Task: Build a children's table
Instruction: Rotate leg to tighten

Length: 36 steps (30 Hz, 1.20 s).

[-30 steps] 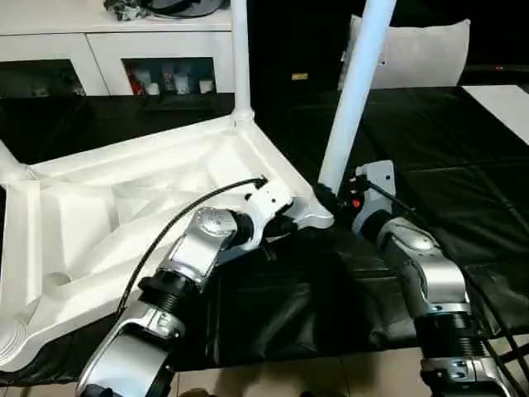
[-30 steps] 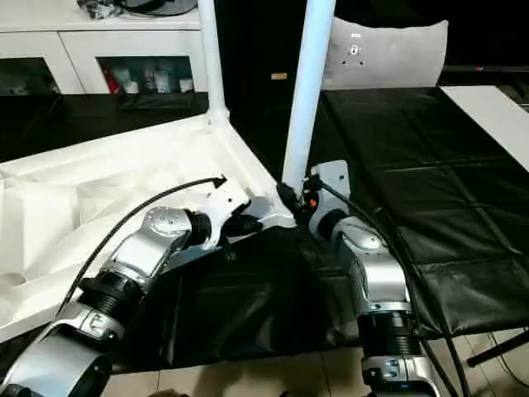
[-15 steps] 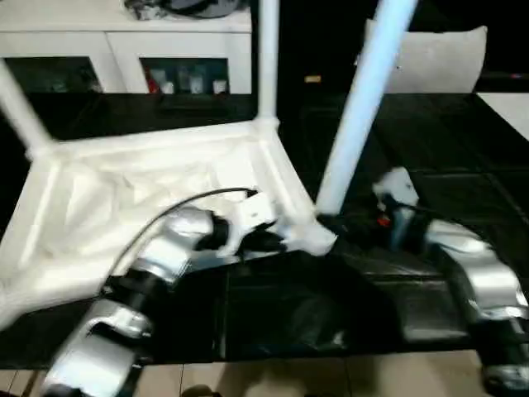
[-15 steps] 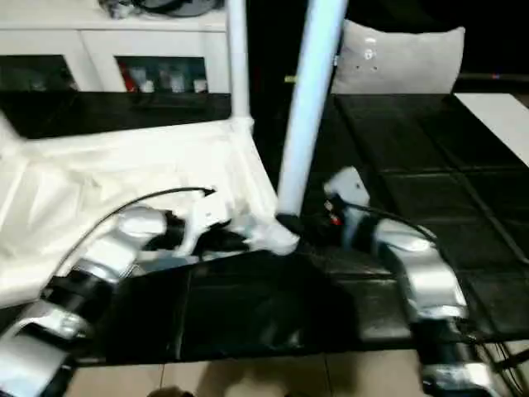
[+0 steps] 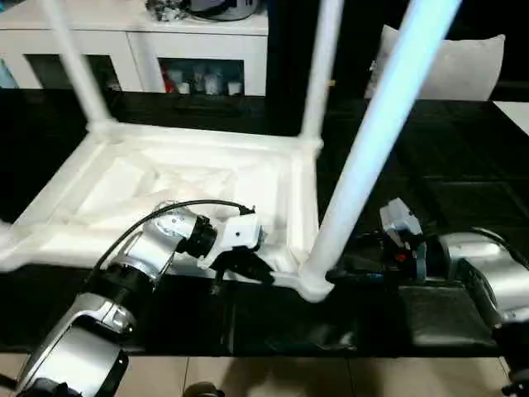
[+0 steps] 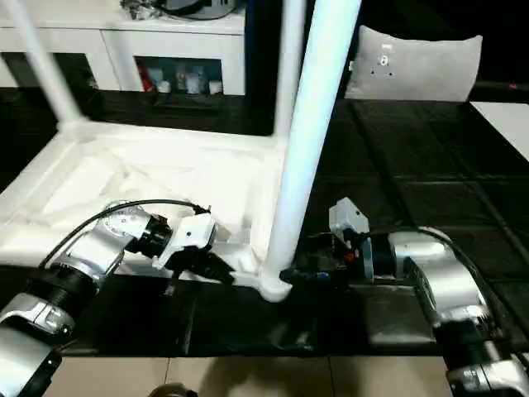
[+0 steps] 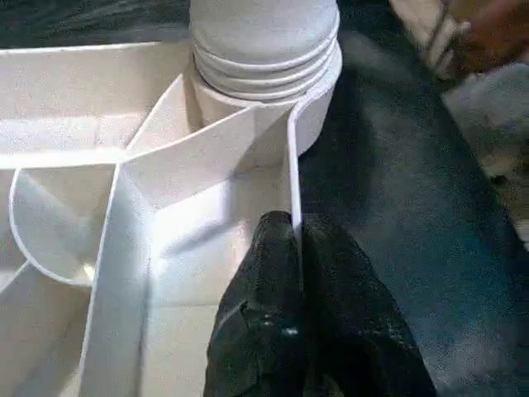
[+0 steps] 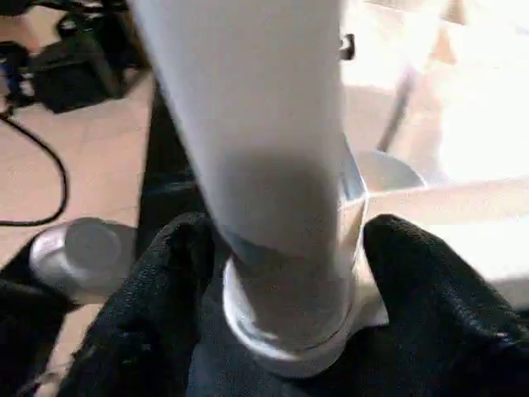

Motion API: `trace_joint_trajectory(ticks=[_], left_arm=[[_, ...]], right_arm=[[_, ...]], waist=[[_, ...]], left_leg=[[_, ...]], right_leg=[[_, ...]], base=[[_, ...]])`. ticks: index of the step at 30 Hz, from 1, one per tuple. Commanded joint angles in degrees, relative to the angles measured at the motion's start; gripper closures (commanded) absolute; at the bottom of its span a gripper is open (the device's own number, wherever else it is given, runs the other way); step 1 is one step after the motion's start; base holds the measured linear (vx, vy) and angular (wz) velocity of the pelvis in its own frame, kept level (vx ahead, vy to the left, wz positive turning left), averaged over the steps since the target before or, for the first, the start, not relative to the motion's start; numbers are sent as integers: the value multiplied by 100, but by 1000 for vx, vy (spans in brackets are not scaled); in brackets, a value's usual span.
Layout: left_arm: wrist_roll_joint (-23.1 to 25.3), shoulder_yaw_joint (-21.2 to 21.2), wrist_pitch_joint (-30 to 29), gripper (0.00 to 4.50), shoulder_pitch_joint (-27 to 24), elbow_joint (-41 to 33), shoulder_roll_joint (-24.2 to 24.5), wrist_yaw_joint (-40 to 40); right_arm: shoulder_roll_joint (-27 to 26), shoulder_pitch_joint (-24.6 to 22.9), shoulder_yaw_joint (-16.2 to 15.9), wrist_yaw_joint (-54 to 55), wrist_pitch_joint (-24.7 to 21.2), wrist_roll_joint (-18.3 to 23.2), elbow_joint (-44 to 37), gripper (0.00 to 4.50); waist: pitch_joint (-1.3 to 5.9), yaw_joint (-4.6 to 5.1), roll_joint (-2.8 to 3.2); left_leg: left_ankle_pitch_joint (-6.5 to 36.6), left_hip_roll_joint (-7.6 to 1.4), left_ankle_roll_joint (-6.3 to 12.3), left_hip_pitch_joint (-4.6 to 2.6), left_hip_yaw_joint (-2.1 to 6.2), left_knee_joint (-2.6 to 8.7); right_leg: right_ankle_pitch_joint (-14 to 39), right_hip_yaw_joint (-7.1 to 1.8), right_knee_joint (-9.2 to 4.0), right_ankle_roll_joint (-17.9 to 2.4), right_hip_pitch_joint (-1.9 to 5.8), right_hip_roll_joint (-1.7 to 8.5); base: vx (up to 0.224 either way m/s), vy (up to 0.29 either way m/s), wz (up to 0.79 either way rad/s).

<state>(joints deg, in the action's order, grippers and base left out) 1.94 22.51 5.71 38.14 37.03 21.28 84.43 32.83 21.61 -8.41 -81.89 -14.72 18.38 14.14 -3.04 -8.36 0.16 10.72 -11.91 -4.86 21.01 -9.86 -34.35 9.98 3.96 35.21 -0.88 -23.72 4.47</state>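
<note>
Tabletop (image 5: 165,186) lies upside down on the black desk (image 5: 463,178), ribs up; three legs visible standing in corner sockets, the near leg (image 5: 372,141) in the corner closest to the robot. Compared with a second ago the top sits squarer to the view and a far-left leg (image 5: 74,66) is now in frame, but the whole picture has shifted, so much of that is likely camera swing, not part motion. The right claw's arm now lies flatter and reaches in from the side. Reads as seating or twisting the near leg. Left claw (image 7: 297,273) is pinched tight on the thin rim wall beside that socket. Right claw (image 8: 285,273) straddles the leg base, fingers (image 8: 430,289) on each side, fairly wide. Grey cushion (image 5: 455,70) sits behind.
</note>
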Motion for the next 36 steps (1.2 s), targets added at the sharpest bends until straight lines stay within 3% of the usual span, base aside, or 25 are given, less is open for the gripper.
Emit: trace_joint_trajectory(ticks=[1,5,10,15,18,19,21,23,24,27,31,34,35,36], left_arm=[[-4,114,186,450,178,-92,-46,200],[-5,127,233,450,162,-107,-43,214],[-14,119,296,450,174,-40,-51,229],[-62,11,73,450,143,-83,-88,32],[20,-172,-575,450,190,-156,-285,-728],[13,-215,-719,450,190,-194,-348,-877],[20,-283,-983,450,184,-296,-507,-1210],[13,-343,-1253,450,165,-412,-688,-1523],[21,-371,-1379,450,166,-445,-789,-1696],[97,-462,-1759,450,184,-509,-1138,-2315],[200,-596,-2198,450,225,-571,-1610,-3191],[265,-691,-2388,450,222,-647,-1929,-3795],[294,-701,-2424,450,192,-713,-2037,-3941],[301,-698,-2434,450,165,-757,-2083,-3985]], right_arm=[[57,96,-73,-124,-19,48,11,180],[-19,195,-122,-207,21,25,123,219],[-78,189,-166,-258,2,59,154,250],[-143,-42,-33,-78,-506,389,-237,259],[-366,-343,28,669,-990,393,-824,259],[-457,-388,25,920,-1034,306,-896,259],[-761,-438,72,1581,-1169,138,-968,259],[-1115,-410,191,2187,-1259,83,-972,259],[-1290,-365,238,2515,-1258,-11,-928,259],[-1831,-176,400,3646,-1319,-348,-727,260],[-2459,70,669,5015,-1350,-647,-456,260],[-2797,199,848,5589,-1281,-678,-302,260],[-2840,213,840,5715,-1138,-801,-303,260],[-2861,219,846,5792,-1042,-882,-301,260]], waist=[[399,37,-69],[415,29,-95],[405,29,-88],[411,18,-81],[401,10,-84],[385,27,-67],[361,76,-75],[360,113,-88],[352,160,-67],[363,303,-88],[381,418,-82],[419,449,-82],[451,431,-89],[457,427,-81]], left_leg=[[939,-147,343,-57,-11,383],[851,-139,358,-46,-16,369],[901,-135,340,-48,-15,375],[816,-136,351,-48,-14,375],[850,-125,304,-43,-12,381],[895,-137,261,-49,-14,398],[1106,-94,96,-50,17,431],[1212,-81,54,-53,26,437],[1253,-87,29,-62,21,444],[1236,-55,-33,-27,44,451],[1043,-56,-12,-16,34,434],[700,-42,124,8,9,395],[463,-35,214,27,7,373],[279,-40,305,31,-1,362]], right_leg=[[1388,-236,-417,-1162,337,355],[1187,-234,-387,-1200,343,354],[1386,-228,-413,-1142,338,358],[1275,-236,-402,-1127,344,346],[1403,-232,-422,-1083,343,352],[1482,-244,-429,-1052,324,349],[2157,-213,-496,-830,333,357],[2508,-206,-553,-664,329,370],[2529,-214,-566,-654,298,357],[2668,-183,-583,-566,328,359],[2187,-202,-539,-737,315,344],[1449,-225,-479,-918,343,318],[982,-233,-424,-1002,385,315],[531,-239,-381,-1104,380,299]], base=[[0,0,0],[0,0,0],[0,0,0],[0,0,0],[0,0,0],[0,0,0],[0,0,0],[0,0,0],[0,0,0],[0,0,0],[0,0,0],[0,0,0],[54,-6,2],[54,-6,2]])
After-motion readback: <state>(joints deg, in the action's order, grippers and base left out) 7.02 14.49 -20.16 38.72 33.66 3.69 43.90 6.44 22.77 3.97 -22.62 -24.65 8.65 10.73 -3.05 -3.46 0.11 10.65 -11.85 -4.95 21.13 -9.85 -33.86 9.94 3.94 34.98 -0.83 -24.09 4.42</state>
